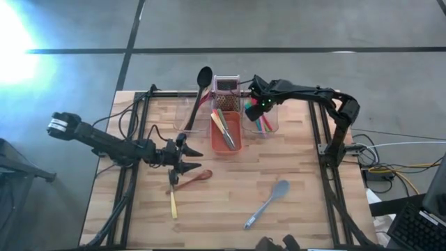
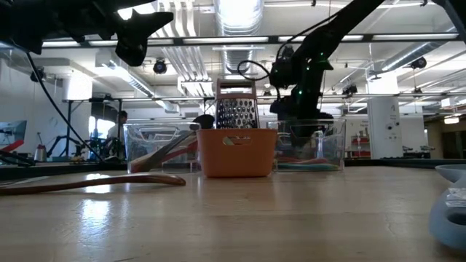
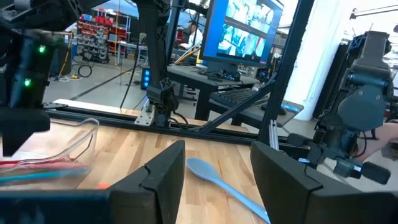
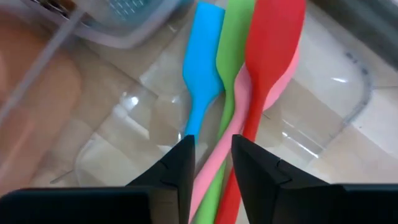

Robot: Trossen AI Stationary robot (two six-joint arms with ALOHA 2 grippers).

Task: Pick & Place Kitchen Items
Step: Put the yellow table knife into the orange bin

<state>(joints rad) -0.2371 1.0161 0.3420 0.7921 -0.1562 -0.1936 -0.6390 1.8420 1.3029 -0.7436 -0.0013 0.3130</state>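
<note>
Right hand [image 4: 210,163]: narrowly parted over spatulas [image 4: 264,56] in tub [image 1: 268,124], gripping none.
Left hand [image 1: 187,159]: part open, empty.
Risk: rising fingers could snag a spatula.

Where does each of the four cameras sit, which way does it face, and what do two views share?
High view: overhead, facing down on the table; both arms show.
Low view: at tabletop height, facing the orange tub; arms hang above.
Left wrist view: on the left arm, facing the blue-grey spoon past its open fingers.
Right wrist view: on the right arm, above the clear tub of spatulas.
Shared: high and left wrist views both show that spoon.
</note>
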